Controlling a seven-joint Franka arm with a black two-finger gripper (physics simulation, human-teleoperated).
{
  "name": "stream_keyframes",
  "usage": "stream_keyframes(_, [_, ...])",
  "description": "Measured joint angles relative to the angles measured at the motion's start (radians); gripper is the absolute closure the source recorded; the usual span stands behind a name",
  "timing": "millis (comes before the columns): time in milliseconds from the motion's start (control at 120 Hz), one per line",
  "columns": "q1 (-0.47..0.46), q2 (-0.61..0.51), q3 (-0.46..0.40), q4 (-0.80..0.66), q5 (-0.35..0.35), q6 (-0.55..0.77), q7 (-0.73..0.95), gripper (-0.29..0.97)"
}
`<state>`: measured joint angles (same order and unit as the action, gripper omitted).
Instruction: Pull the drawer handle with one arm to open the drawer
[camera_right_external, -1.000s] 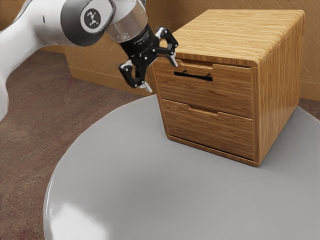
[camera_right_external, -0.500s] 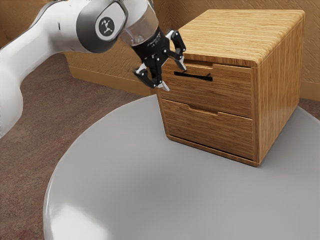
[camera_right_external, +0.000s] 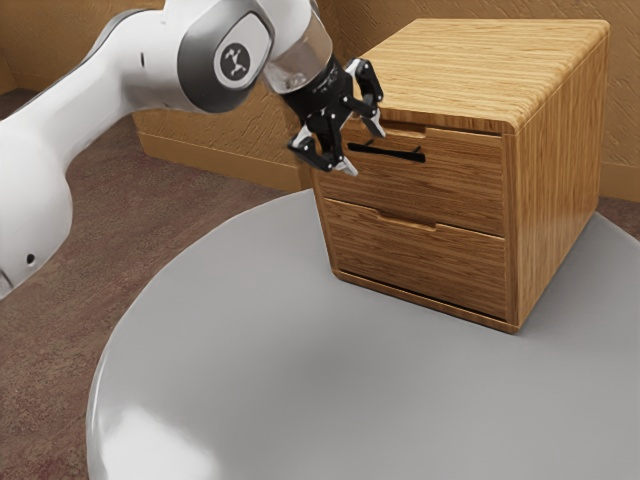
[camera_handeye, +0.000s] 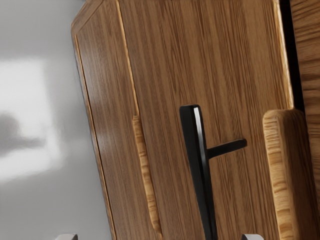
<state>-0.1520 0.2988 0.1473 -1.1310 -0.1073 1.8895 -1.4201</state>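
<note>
Grey and round, the surface (camera_right_external: 300, 390) carries a wooden cabinet (camera_right_external: 560, 180) toward its far side, with brown carpeted floor (camera_right_external: 120, 230) and a wood-panelled wall (camera_right_external: 200, 135) behind. Of its 2 drawers, the top drawer (camera_right_external: 440, 190) bears the black handle (camera_right_external: 395, 152); its front sits flush with the lower drawer (camera_right_external: 420, 255), so it looks shut. The hand (camera_right_external: 362, 148) is at the handle's end nearer the arm, fingers spread wide, 1 above the bar and 1 below, gripping nothing. That straddle seems meant to let them close on the bar before a pull
</note>
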Motion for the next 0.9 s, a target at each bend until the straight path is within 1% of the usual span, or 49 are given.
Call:
stream_keyframes(183, [0.0,0.024,0.001,0.016,0.0,0.004,-0.008,0.29])
stream_keyframes(675, [-0.01,0.041,-0.004,0.014,0.0,0.007,-0.022,0.31])
stream_keyframes(800, [-0.011,0.041,-0.004,0.011,0.0,0.007,-0.024,0.34])
stream_keyframes(900, [-0.009,0.039,-0.003,0.01,0.001,0.004,-0.026,0.4])
